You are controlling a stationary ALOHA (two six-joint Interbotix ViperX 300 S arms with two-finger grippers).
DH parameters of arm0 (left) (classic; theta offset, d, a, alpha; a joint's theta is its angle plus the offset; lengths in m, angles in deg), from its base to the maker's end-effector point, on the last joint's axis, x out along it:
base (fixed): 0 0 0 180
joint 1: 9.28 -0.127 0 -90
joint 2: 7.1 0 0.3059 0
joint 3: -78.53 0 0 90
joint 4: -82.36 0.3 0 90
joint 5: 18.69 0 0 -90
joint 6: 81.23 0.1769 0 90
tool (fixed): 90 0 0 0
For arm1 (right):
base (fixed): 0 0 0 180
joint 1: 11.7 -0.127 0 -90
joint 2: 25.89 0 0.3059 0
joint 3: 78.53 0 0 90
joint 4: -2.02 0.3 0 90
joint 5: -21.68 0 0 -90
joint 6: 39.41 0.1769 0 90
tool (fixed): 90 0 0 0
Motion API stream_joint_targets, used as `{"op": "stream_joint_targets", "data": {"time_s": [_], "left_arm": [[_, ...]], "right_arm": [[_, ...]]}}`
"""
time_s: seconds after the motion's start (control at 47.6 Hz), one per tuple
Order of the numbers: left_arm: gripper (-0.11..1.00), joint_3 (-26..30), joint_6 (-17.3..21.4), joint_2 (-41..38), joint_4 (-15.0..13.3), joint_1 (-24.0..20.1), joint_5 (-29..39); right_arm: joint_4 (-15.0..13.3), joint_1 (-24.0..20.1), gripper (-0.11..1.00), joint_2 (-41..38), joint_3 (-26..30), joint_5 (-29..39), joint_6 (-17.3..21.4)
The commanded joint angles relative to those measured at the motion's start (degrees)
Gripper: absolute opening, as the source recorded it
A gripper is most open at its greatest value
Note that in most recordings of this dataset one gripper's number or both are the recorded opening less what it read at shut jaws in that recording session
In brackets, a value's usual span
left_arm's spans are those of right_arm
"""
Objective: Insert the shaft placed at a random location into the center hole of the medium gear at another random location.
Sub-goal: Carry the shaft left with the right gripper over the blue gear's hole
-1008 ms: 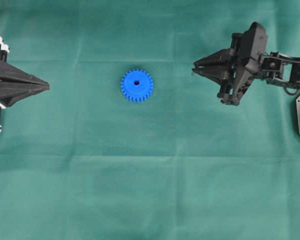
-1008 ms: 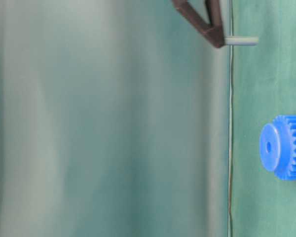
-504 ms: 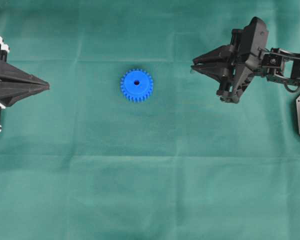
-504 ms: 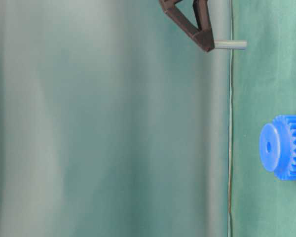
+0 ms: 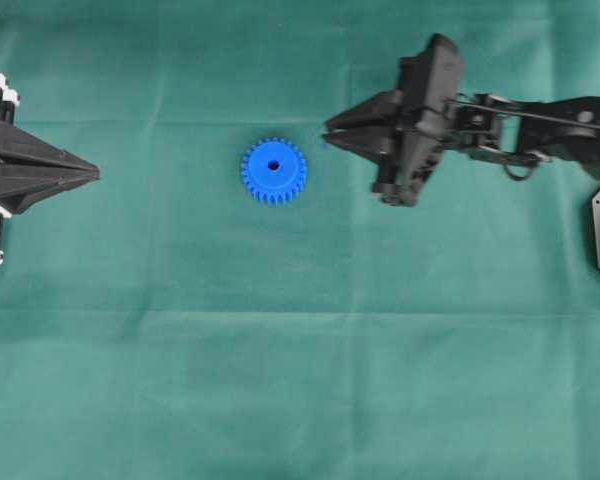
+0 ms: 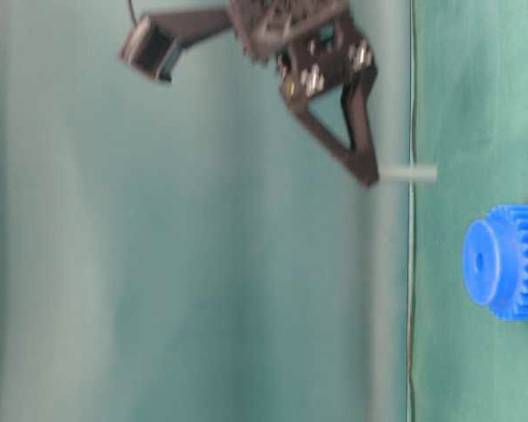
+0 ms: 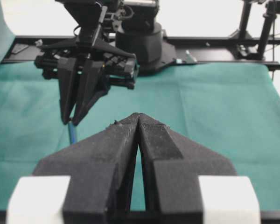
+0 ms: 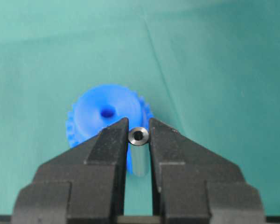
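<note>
Bright blue round plastic gear (image 5: 274,171), toothed rim, raised hub, lies flat on the green cloth-covered bench (image 5: 280,380), in the far half of the overhead view, a bit left of mid-width. Center hole (image 5: 274,165) small, dark, round, unobstructed from above. Table-level view shows the gear (image 6: 509,261) from the side, hub face and hole (image 6: 479,261) visible.

Right gripper (image 5: 327,132) reaches in from the right edge of the bench, tips near the gear's right side but apart from it. Jaws clenched on the short silver-grey metal shaft (image 8: 139,136): right wrist cam looks down the pin's end face, pinched between the two black fingers (image 8: 109,140), lower part of the pin sticking out below the tips. Same cam: gear (image 8: 91,114) sits beyond the tips, its hole (image 8: 107,112) offset left of the pin's axis. Table-level view: shaft (image 6: 409,174) projects from the finger tip toward the cloth, clear of the gear, not in the hole. Frame is blurred around the arm.

Left gripper (image 5: 92,173) parked at the left edge of the bench, pointing toward the gear, well apart from it. Jaws pressed together, nothing between them; left wrist cam shows the two black wedge fingers (image 7: 102,158) meeting at the tip. Right gripper (image 7: 71,122) seen across the bench in that view.
</note>
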Motion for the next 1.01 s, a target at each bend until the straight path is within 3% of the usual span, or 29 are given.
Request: {"op": "stream_joint_targets", "data": {"time_s": [0.0, 0.336, 0.987], "left_arm": [[0.0, 1.41, -0.09, -0.53, 0.09, 0.09, -0.18], [0.0, 1.32, 0.0, -0.53, 0.09, 0.09, -0.18], [0.0, 1.32, 0.0, -0.44, 0.18, 0.09, -0.26]], "right_arm": [[-0.44, -0.44, 0.13, -1.23, 4.22, 0.62, -0.09], [-0.44, -1.85, 0.13, -6.77, 12.39, 4.13, -0.09], [-0.18, -2.46, 0.13, -7.65, 12.83, 3.87, 0.26]]}}
